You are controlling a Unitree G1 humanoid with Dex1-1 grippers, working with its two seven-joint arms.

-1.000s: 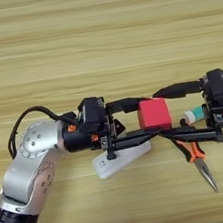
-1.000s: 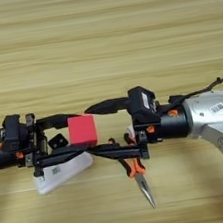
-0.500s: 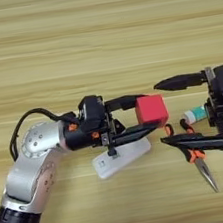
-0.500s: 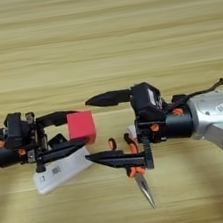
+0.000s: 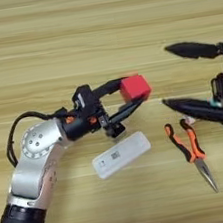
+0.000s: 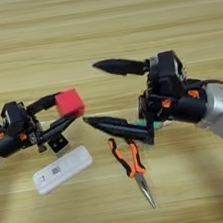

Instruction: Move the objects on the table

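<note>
Red cube [image 5: 135,88] sits clamped between the two black fingers of the left gripper [image 5: 131,94], whose silver arm reaches in from the surface's [image 5: 71,33] near-left corner, elbow bent, wrist pointing right. Just below lie the black cube [image 5: 117,131] and white device [image 5: 121,154]. The right gripper [image 6: 105,91] points left, fingers spread wide and empty, above the pliers [image 6: 131,163], the white tube [image 6: 153,123] mostly hidden behind it.
</note>
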